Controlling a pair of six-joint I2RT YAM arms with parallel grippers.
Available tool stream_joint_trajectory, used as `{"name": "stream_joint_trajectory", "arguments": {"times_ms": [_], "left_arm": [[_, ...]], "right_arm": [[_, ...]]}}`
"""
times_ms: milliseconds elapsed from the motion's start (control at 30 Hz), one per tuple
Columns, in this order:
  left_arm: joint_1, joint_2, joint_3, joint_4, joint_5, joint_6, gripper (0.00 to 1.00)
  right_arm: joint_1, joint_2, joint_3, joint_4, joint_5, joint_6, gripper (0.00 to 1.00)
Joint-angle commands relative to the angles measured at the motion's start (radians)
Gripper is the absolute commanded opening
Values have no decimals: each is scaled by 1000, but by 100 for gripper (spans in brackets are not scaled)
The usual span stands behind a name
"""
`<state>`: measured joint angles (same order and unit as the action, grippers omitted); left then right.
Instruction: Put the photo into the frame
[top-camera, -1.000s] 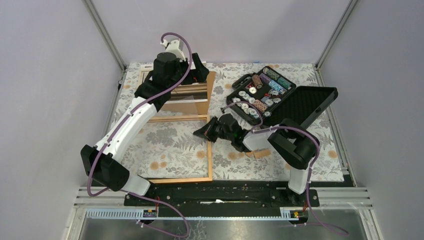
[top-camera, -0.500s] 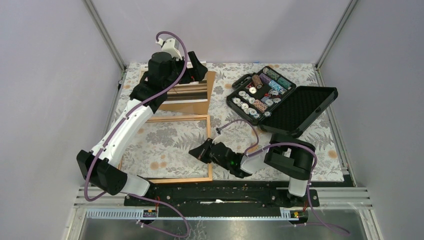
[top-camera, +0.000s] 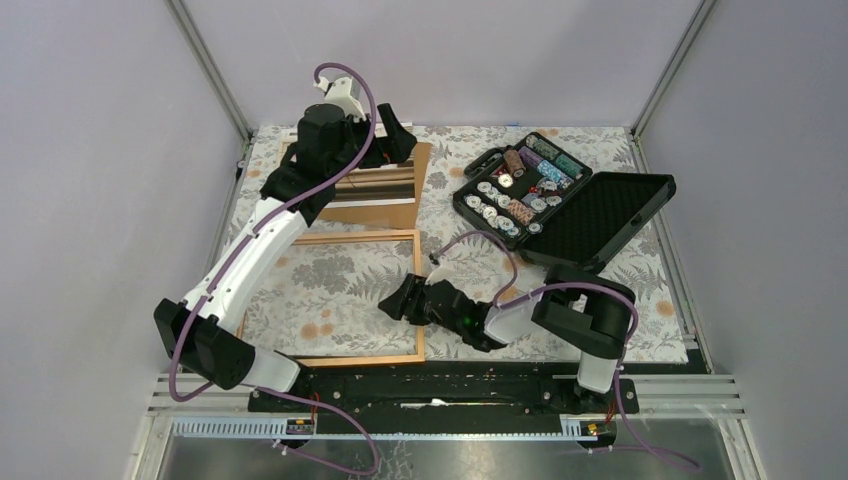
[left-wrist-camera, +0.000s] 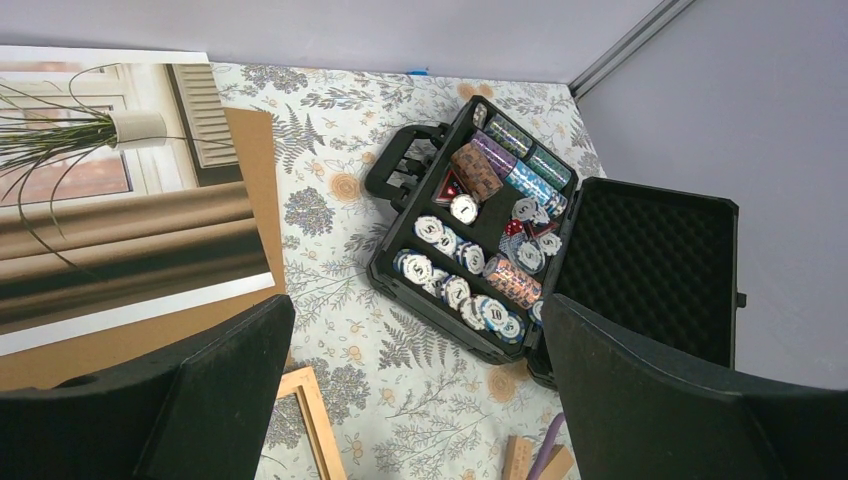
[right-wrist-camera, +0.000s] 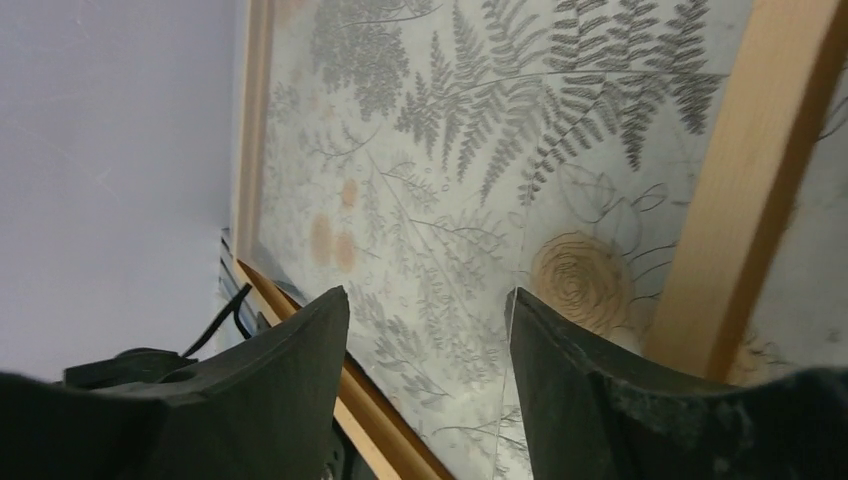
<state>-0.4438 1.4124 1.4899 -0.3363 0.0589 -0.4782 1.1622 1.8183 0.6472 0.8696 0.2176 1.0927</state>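
My left fingers (left-wrist-camera: 210, 400) hang wide open above the photo (left-wrist-camera: 120, 230), lying on the backing board (left-wrist-camera: 252, 180) at eleven o'clock; my right fingers (right-wrist-camera: 600, 390), parted and empty, hover over the frame (right-wrist-camera: 745, 190) at seven o'clock. Pinching flat paper, I may crease it or drag the board.

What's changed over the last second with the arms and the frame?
The right pincer drew back toward the near edge along the right rail of the frame and opened, holding nothing. The left pincer stayed open over the photo; frame and photo did not move.
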Motion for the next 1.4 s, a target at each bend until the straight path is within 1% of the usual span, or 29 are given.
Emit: {"name": "stream_joint_trajectory", "arguments": {"times_ms": [0, 67, 167, 233, 367, 400, 433, 533, 633, 733, 900, 967, 1133, 1233, 1300, 1367], "left_arm": [[1, 7, 23, 43, 3, 18, 99], [1, 12, 23, 42, 2, 21, 99], [-1, 23, 21, 41, -4, 26, 99], [-1, 30, 21, 40, -9, 31, 99], [-3, 40, 22, 40, -8, 36, 99], [-4, 44, 21, 40, -8, 36, 99], [-4, 46, 22, 40, -8, 38, 99], [-4, 49, 22, 40, -7, 40, 99], [-4, 51, 23, 39, 0, 39, 99], [-4, 50, 25, 40, 9, 36, 99], [-4, 45, 27, 40, 19, 33, 99], [-4, 43, 28, 40, 22, 32, 99], [-3, 40, 27, 39, 25, 27, 99], [-3, 33, 24, 43, 24, 18, 99], [-2, 33, 26, 43, 25, 19, 99], [-3, 32, 25, 43, 28, 20, 99]], "right_arm": [[-94, -12, -25, 42, -156, -83, 69], [-133, 13, -10, 46, -247, -112, 76], [-176, 52, 47, 0, -361, -158, 82], [-200, 67, 72, -27, -395, -172, 88], [-242, 96, 126, -104, -440, -193, 90], [-246, 95, 143, -138, -430, -204, 91], [-246, 93, 170, -206, -404, -223, 92], [-245, 105, 302, -486, -285, -278, 94], [-245, 144, 418, -670, -182, -306, 97], [-247, 200, 519, -753, -166, -341, 97], [-271, 259, 604, -735, -196, -335, 96], [-295, 281, 621, -703, -212, -315, 95], [-357, 363, 646, -564, -392, -251, 88], [-377, 395, 653, -520, -445, -215, 81], [-387, 408, 653, -470, -494, -197, 79], [-389, 417, 666, -464, -523, -193, 77]]}}
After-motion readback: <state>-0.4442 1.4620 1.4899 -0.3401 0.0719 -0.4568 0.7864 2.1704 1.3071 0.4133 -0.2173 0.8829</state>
